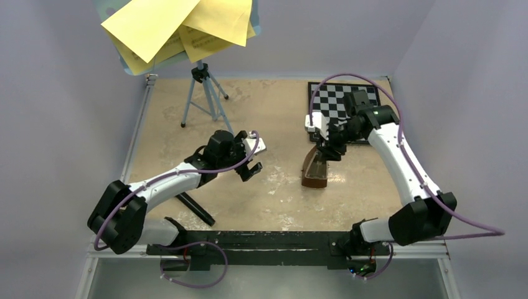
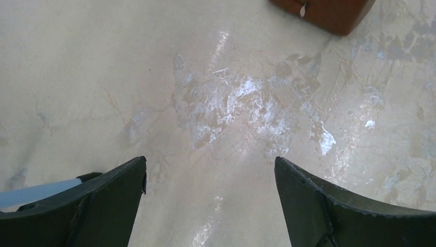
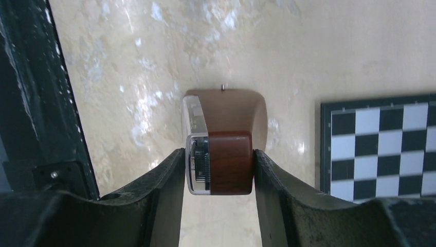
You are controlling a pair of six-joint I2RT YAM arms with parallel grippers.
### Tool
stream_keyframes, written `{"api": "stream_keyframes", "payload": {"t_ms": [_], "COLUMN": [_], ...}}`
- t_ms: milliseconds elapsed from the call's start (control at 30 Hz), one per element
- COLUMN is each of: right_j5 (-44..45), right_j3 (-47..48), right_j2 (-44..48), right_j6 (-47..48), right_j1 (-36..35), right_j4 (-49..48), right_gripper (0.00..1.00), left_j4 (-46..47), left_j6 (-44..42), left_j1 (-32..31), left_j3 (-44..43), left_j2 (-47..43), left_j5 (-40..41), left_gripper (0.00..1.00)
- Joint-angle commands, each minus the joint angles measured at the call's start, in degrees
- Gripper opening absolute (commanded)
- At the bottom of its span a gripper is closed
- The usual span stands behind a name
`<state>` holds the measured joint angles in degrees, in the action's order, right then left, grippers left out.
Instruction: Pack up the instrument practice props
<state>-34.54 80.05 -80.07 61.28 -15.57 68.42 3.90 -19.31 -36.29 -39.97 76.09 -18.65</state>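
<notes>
Right pincer (image 3: 218, 157): partly closed, clamping the narrow top of the metronome (image 3: 226, 110) between both fingers.
Left pincer (image 2: 210, 164): gaping fully, gripping nothing, hovering over bare bench (image 2: 103, 77).
Metronome: hanging under the right pincer; whether its base is touching the bench, I cannot tell.
Music stand (image 1: 202, 93): standing well beyond the left pincer, yellow sheet-music pages (image 1: 174, 25) lying loosely on its tray.
Risk: the smooth, tapering wood could be sliding out during a quick lift; one finger is pressing the clear front panel.
Surface: pale, scuffed, glossy; chessboard (image 1: 342, 99) lying just beyond the right pincer.
Room: plain lilac walls enclosing three sides.
</notes>
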Motion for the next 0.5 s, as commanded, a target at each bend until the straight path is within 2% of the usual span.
{"api": "stream_keyframes", "payload": {"t_ms": [0, 133, 267, 467], "right_j5": [2.2, 1.2, -1.2, -1.0], "right_j3": [-1.5, -2.2, -1.0, 2.3], "right_j2": [6.2, 7.9, 8.1, 3.7], "right_j6": [8.2, 14.1, 24.2, 39.0], "right_j1": [6.6, 14.7, 23.5, 30.7], "right_j4": [3.8, 7.3, 11.8, 19.0], "right_gripper": [0.0, 0.0, 0.0, 0.0], "left_j4": [-2.8, -5.8, -6.5, -7.3], "left_j6": [-3.3, -4.3, -5.1, -8.4], "left_j1": [1.4, 1.9, 2.0, 2.1], "left_j3": [-2.3, -3.2, -3.2, -3.3], "left_j2": [-2.4, -2.6, -2.9, -3.2], "left_j5": [-0.8, -1.5, -1.7, -2.7], "left_gripper": [0.99, 0.99, 0.99, 0.99]}}
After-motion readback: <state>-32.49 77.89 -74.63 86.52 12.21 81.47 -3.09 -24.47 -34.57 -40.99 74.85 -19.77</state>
